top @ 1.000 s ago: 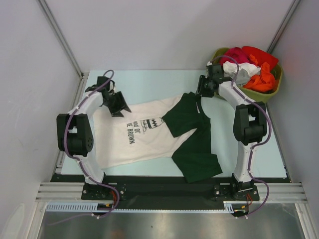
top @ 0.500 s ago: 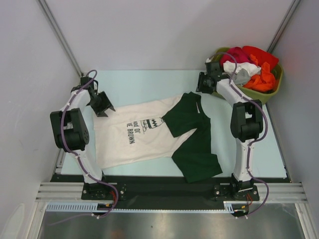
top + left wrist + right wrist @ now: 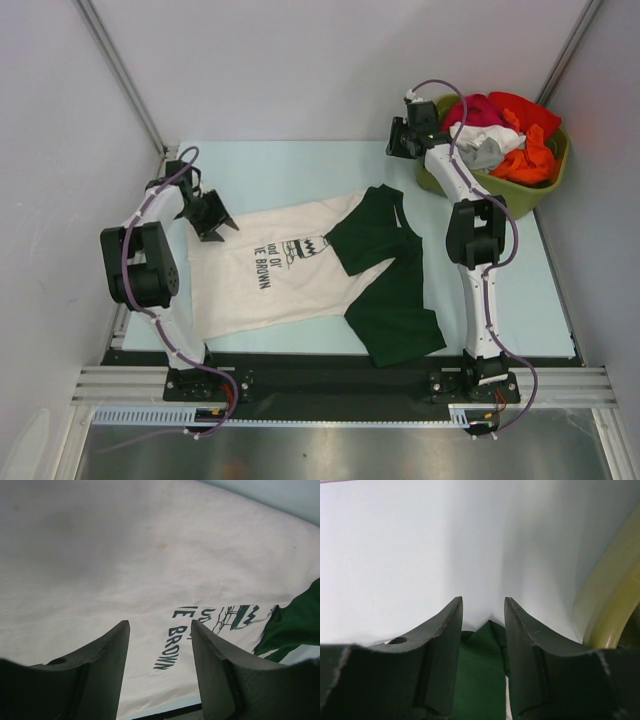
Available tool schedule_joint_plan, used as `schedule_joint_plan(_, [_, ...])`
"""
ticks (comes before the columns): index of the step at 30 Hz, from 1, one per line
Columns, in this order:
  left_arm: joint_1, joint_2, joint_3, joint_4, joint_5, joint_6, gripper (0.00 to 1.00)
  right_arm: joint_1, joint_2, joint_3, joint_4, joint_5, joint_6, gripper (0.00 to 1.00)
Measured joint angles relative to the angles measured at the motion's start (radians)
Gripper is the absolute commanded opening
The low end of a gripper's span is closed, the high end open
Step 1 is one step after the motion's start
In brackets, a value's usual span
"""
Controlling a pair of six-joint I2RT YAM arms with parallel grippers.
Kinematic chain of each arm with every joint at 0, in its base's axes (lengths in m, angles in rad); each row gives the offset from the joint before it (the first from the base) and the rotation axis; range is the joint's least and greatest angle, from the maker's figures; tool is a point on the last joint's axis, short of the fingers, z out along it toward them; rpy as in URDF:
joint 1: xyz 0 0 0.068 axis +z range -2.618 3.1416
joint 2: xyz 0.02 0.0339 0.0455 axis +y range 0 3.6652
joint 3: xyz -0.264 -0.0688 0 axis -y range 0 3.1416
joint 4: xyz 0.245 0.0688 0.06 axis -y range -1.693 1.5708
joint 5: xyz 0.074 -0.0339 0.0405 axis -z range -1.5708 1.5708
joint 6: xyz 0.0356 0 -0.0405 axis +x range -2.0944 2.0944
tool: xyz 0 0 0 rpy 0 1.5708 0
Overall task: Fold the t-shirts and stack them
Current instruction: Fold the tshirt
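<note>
1. Your left gripper (image 3: pixel 212 216) hangs with its jaws spread wide and nothing between them. Its wrist view shows only cloth below the two dark fingers (image 3: pixel 100 665), and you cannot tell from it whether the tips touch that cloth.
2. Under it lies the cream-white cloth t-shirt with black printed lettering (image 3: pixel 255 275), spread flat across the middle of the bench with its plain end toward the left edge. The gripper stands over the shirt's far left corner.
3. Dark green cloth (image 3: pixel 388 285) covers the shirt's right end and runs down toward the near edge. You cannot tell whether it is the same garment's upper part or a second shirt.
4. Your right gripper (image 3: pixel 404 138) is likewise parted and empty. It sits by the far edge of the pale blue bench top (image 3: pixel 300 165), just beside the rim of the olive-green plastic tub (image 3: pixel 530 193) in the far right corner. It is clear of the green cloth, whose far tip shows low between its fingers in the wrist view.
5. The tub holds a heap of red, orange and white garments (image 3: pixel 500 135), none folded.
6. Judging by this, you are at the very start of a fold: the shirt is laid out, no crease is made and nothing is stacked.
7. The next move likely calls for lowering the left gripper onto that far left corner and pinching the cloth there. The right gripper should reach the green far edge, so that both lift together and keep the cloth taut.
</note>
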Motion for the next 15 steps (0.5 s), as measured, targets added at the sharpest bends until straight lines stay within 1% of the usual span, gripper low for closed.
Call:
schedule_joint_plan(2, [-0.016,-0.008,-0.001,0.001,0.002,-0.002,0.57,0.002,-0.002,0.000,-0.006,0.002,-0.006,0.46])
schedule_joint_plan(3, [-0.028,-0.011,-0.001,0.002,0.002,-0.007,0.57,0.006,-0.005,-0.001,-0.012,0.011,-0.016,0.48])
schedule_joint_plan(6, [-0.077,-0.016,-0.001,0.012,0.010,-0.024,0.54,0.029,-0.029,-0.027,-0.052,0.079,-0.064,0.49])
schedule_joint_plan(9, [-0.135,-0.015,0.002,0.020,0.014,-0.043,0.52,0.055,-0.050,-0.056,-0.090,0.155,-0.109,0.44])
schedule_joint_plan(10, [-0.157,-0.012,0.008,0.021,0.018,-0.048,0.52,0.064,-0.053,-0.066,-0.098,0.177,-0.119,0.41])
schedule_joint_plan(11, [-0.178,-0.007,0.019,0.023,0.021,-0.053,0.53,0.073,-0.056,-0.080,-0.101,0.192,-0.127,0.41])
schedule_joint_plan(14, [-0.247,0.014,0.056,0.044,0.035,-0.069,0.56,0.097,-0.058,-0.109,-0.120,0.230,-0.140,0.45])
schedule_joint_plan(15, [-0.271,0.021,0.068,0.053,0.039,-0.073,0.57,0.106,-0.058,-0.119,-0.124,0.245,-0.145,0.50])
